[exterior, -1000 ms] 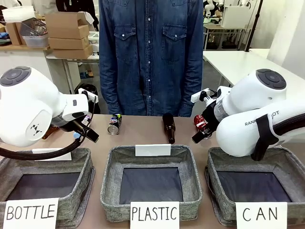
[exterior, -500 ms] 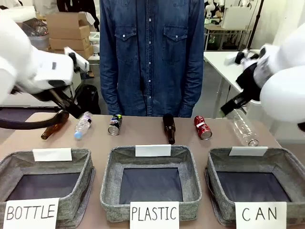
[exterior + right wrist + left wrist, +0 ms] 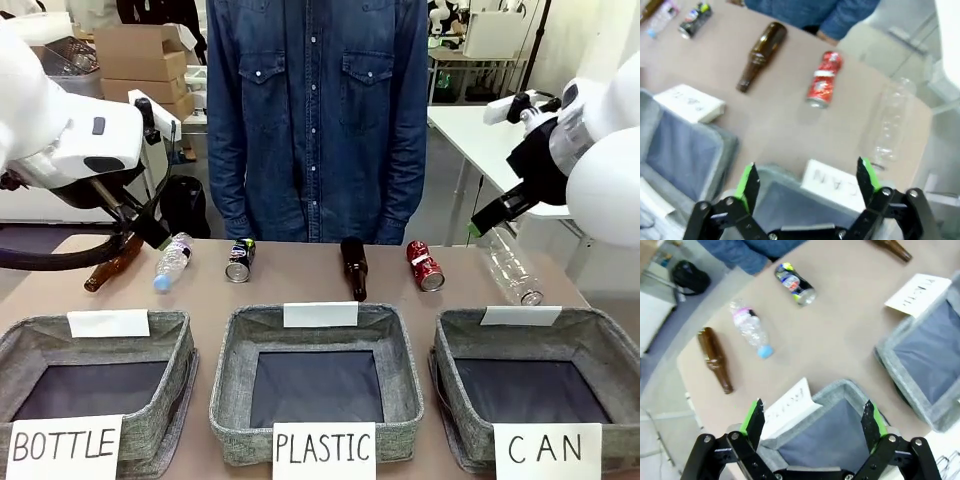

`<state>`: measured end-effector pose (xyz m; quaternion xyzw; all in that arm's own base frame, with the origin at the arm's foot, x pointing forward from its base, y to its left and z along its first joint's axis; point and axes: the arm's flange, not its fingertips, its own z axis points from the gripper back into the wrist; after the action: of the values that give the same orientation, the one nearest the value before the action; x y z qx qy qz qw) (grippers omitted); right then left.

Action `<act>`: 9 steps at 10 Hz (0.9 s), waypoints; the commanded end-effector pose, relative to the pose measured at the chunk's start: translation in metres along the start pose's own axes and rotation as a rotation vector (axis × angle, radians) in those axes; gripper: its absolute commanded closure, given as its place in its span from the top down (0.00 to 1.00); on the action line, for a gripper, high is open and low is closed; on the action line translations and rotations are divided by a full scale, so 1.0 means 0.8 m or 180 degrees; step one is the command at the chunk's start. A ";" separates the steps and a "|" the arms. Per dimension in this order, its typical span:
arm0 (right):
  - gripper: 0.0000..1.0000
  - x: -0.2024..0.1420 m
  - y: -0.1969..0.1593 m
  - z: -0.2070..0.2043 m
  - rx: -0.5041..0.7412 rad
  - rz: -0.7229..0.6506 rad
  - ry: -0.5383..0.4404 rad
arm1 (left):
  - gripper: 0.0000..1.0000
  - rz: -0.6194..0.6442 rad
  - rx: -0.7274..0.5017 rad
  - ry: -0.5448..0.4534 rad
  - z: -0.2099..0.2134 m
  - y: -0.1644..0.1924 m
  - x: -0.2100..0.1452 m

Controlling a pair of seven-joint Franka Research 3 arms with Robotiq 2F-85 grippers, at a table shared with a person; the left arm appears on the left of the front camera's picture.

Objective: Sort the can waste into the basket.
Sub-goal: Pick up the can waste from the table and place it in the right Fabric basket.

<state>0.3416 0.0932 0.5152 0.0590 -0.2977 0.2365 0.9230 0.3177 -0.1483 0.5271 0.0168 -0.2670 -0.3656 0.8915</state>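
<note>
Fingers of the right gripper and the left gripper gaped wide and empty, held high, probably to survey the worktop. The red can lay just behind the basket, the dark can well apart from it, neither yet sorted.

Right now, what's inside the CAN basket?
Only bare dark lining shows inside the CAN basket. The red can and the dark can lie farther back on the table. The paper sign hangs on the near outer wall.
</note>
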 end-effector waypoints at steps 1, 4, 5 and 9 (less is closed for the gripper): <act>1.00 -0.013 -0.030 0.045 0.1543 -0.0828 0.0174 | 1.00 0.1031 -0.0766 0.0579 0.029 0.053 -0.012; 1.00 -0.079 -0.110 0.074 0.2768 -0.1876 -0.0134 | 1.00 0.1748 -0.2994 -0.0632 0.061 0.119 -0.080; 1.00 -0.099 -0.131 0.069 0.2991 -0.2118 -0.0311 | 1.00 0.1833 -0.3505 -0.1203 0.063 0.142 -0.108; 1.00 -0.139 -0.163 0.048 0.2499 -0.2671 -0.1279 | 1.00 0.3504 -0.2960 -0.1024 0.001 0.176 -0.130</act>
<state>0.3097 -0.1154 0.5001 0.5997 -0.2421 -0.0624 0.7602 0.3292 0.0496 0.5207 -0.5736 -0.1865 -0.0761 0.7939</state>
